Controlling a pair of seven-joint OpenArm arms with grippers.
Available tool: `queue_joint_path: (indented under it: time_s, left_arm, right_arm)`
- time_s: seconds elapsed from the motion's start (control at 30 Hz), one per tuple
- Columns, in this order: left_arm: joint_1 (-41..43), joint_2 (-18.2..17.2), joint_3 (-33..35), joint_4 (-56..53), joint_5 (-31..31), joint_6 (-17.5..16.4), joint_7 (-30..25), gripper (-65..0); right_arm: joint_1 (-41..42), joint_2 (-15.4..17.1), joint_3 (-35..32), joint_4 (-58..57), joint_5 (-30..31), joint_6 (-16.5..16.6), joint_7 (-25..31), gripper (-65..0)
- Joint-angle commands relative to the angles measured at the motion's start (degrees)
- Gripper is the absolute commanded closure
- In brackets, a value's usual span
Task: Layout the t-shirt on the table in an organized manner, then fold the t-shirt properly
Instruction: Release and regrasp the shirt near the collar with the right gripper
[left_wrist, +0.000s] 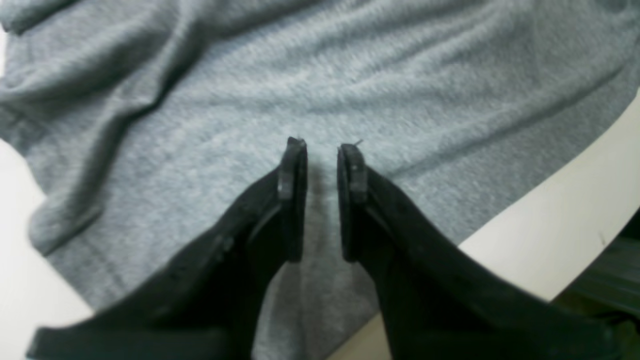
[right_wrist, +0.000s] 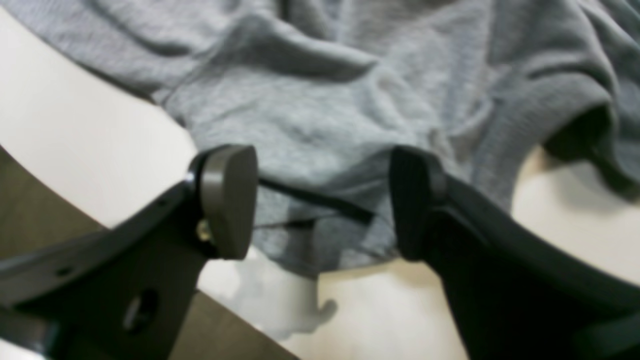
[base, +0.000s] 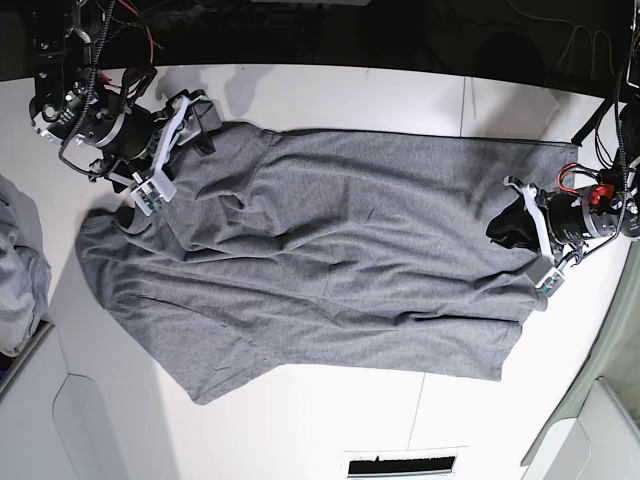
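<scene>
Fingers of the right arm (right_wrist: 322, 200) are standing spread wide, hovering over a bunched fold of the t-shirt (base: 320, 260) near its collar and sleeve end — nothing is caught between them. Those of the left arm (left_wrist: 321, 175) are sitting close together with a narrow gap, resting over the hem end of the cloth; they are not pinching any fold there.

The t-shirt is lying spread across the white desk (base: 330, 95), taking up most of its middle, with the two arms at its opposite ends. Its long axis is running across the base view from one arm to the other, slightly slanted — the neck end seems to be pointing toward the right arm and the straight hem toward the left.

Laying out appears to be the step in hand, not folding: the body is mostly open, but wrinkles are crossing it and the sleeve area is crumpled. The next move probably calls for a fresh grip on the bunched end, then a gentle outward pull to flatten it.
</scene>
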Motion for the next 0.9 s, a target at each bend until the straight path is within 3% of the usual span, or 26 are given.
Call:
queue_joint_path:
  time_s: [0.0,0.3,0.57,0.77,0.8,0.87]
  left_arm:
    - [-0.83,-1.11,-0.5,0.81,-0.76,-0.07,-1.03,-13.8]
    - [0.83,-1.14,-0.5,0.81,0.15,-0.07,-1.05,-13.8]
    - [1.09,-0.87,-0.5,0.81,0.28,-0.04,-1.49,-13.8]
    - [1.09,0.92,-0.5,0.17,3.13,0.96,-1.73,-13.9]
    - [1.11,1.22,-0.5,-0.33,4.15,1.33,-2.32,-13.9]
    - [1.09,1.9,-0.5,-1.68,6.6,2.49,-3.69,-13.9]
  right_arm:
    - [0.59,1.01,-0.59,1.07,0.09,-1.09,1.62,-41.1]
    - [0.74,1.18,-1.92,5.35,-7.32,-7.67,1.64,-41.1]
    - [0.72,1.33,-1.92,1.14,-8.35,-7.93,1.75,-41.1]
    - [0.7,3.52,-1.92,-3.72,-8.26,-9.22,5.53,-40.6]
    - [0.63,3.58,-1.92,-3.72,-8.07,-9.18,5.49,-37.2]
    - [0.55,3.56,-1.92,-3.67,-8.02,-9.22,5.4,-21.4]
